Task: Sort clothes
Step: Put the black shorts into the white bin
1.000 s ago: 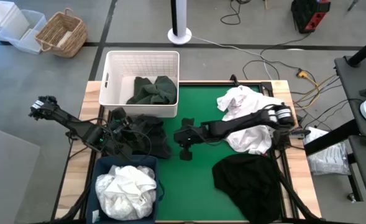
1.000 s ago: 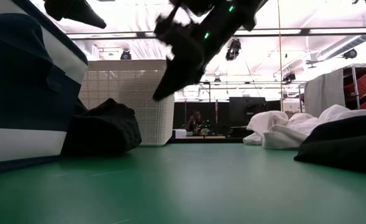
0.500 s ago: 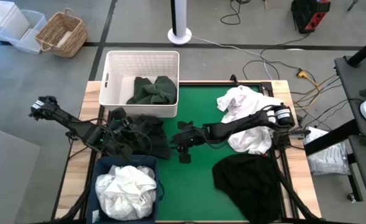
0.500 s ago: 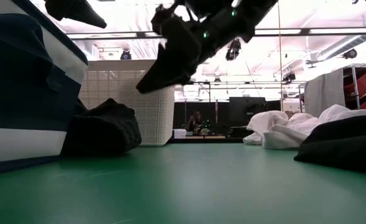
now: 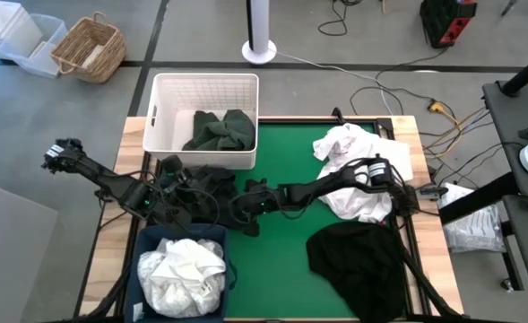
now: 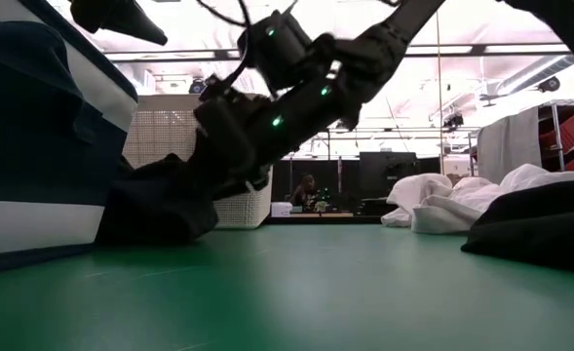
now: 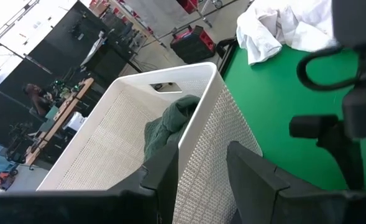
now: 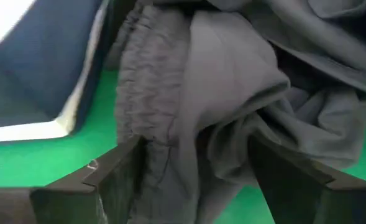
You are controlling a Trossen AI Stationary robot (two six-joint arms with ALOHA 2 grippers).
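— Black garment (image 5: pixel 212 193) beside the white lattice basket (image 5: pixel 205 92): what changed?
— Right gripper (image 5: pixel 248 213) has crossed the green mat (image 5: pixel 286 152) to it, fingers spread wide over the cloth; likely a grasp next.
— The left gripper (image 5: pixel 169 184)?
— Near the basket too, fingers apart, holding nothing.

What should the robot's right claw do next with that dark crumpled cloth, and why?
Probably close. The right gripper has its fingers open, one on each side of the dark garment lying between the white basket and the blue bin, so a pinch should catch a fold. The left gripper waits beside the pile.
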